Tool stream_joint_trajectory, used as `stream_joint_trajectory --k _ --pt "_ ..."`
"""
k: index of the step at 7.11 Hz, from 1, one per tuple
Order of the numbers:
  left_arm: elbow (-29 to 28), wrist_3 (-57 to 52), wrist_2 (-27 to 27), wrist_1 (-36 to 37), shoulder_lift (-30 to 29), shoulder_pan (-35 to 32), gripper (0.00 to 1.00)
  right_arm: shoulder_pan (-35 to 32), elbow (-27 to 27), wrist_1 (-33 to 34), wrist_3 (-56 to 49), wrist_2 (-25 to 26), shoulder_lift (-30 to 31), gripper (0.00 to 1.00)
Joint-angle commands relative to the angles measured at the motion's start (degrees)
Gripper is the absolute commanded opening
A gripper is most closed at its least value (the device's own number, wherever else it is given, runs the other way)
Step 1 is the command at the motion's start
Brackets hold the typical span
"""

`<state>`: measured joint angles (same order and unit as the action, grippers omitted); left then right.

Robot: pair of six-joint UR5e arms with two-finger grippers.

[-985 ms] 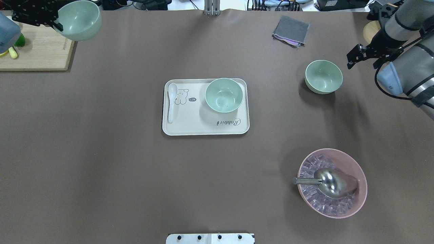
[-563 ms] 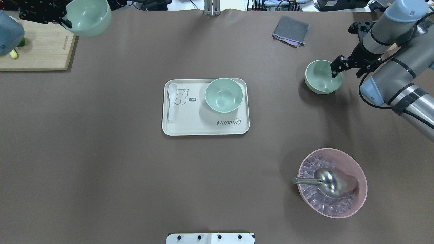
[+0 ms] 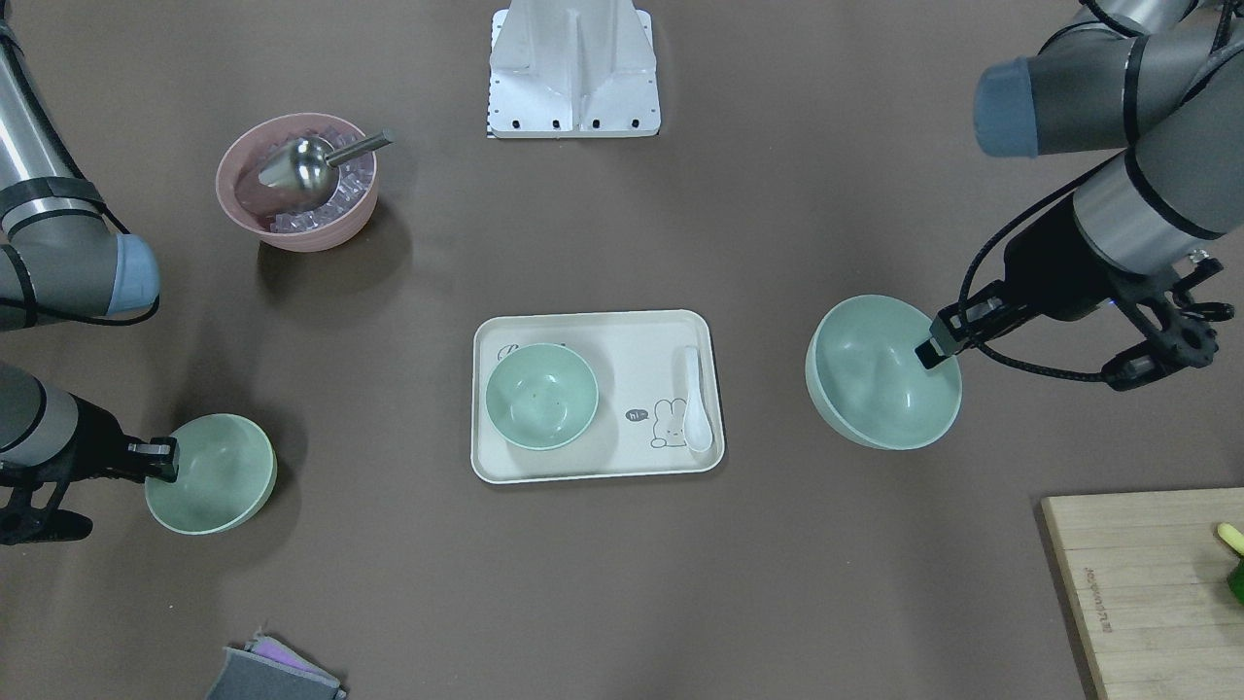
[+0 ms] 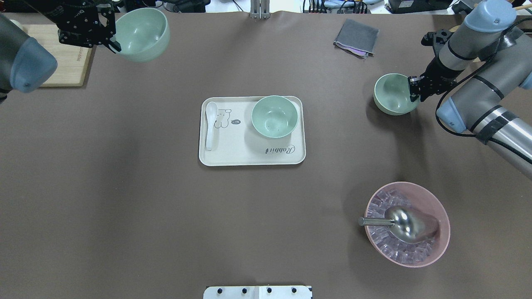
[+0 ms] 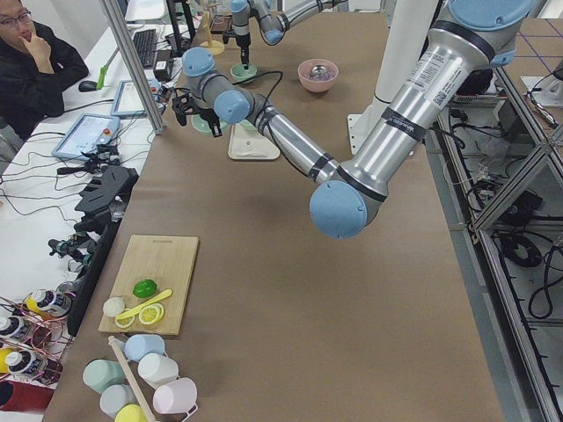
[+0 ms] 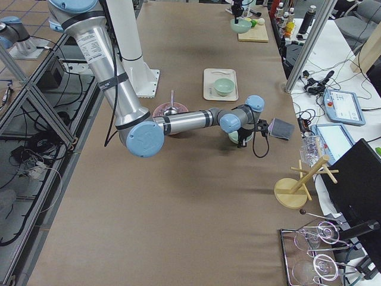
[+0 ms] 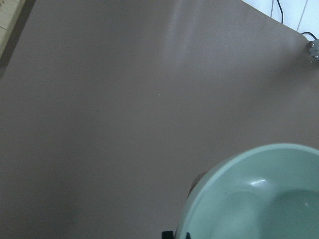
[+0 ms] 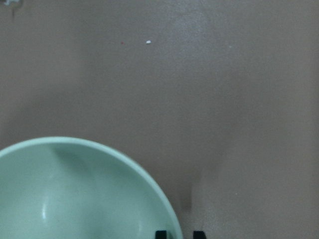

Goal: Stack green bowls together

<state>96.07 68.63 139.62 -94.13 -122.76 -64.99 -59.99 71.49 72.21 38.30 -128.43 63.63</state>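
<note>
Well, at ten o'clock my left gripper (image 4: 113,41) clamps the rim of the lifted green bowl (image 4: 143,29), held above the table (image 4: 124,187) near the cutting board (image 4: 70,66). At the centre the plain green bowl (image 4: 274,116) sits in the tray's (image 4: 232,155) two o'clock corner. At two o'clock my right gripper (image 4: 415,89) straddles the three o'clock rim of the third green bowl (image 4: 390,93), which rests on the table; its fingers are still partly open and closing, but I cannot tell whether they pinch it

We see soft, even light from above, we note faint shadows beside the pink bowl (image 4: 447,226), glare on the metal scoop (image 4: 409,224), wrist views dimmer, slightly blurred.
</note>
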Motion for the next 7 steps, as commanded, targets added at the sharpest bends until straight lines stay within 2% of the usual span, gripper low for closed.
stream_joint_trajectory --k 1,3,5,6,7 --pt "0.09 4.81 -3.36 -0.09 -2.03 4.31 0.0 0.05 0.05 0.21 1.32 -1.63 -1.48 0.0" --pt "-0.26 12.98 -12.22 -0.17 -6.33 13.79 0.0 -1.0 -0.13 0.57 6.68 -2.96 -3.76 0.0" --pt "-1.92 17.05 -17.17 -0.35 -10.02 19.44 0.0 -5.99 -0.04 0.83 6.61 -9.69 -4.3 0.0" --pt "-6.89 19.94 -19.63 -1.31 -13.79 21.72 0.0 -8.02 0.14 0.92 6.52 -12.34 -4.3 0.0" --pt "-12.16 21.36 -22.17 -3.06 -17.65 23.75 0.0 -8.47 0.14 0.92 6.43 -12.54 -4.21 0.0"
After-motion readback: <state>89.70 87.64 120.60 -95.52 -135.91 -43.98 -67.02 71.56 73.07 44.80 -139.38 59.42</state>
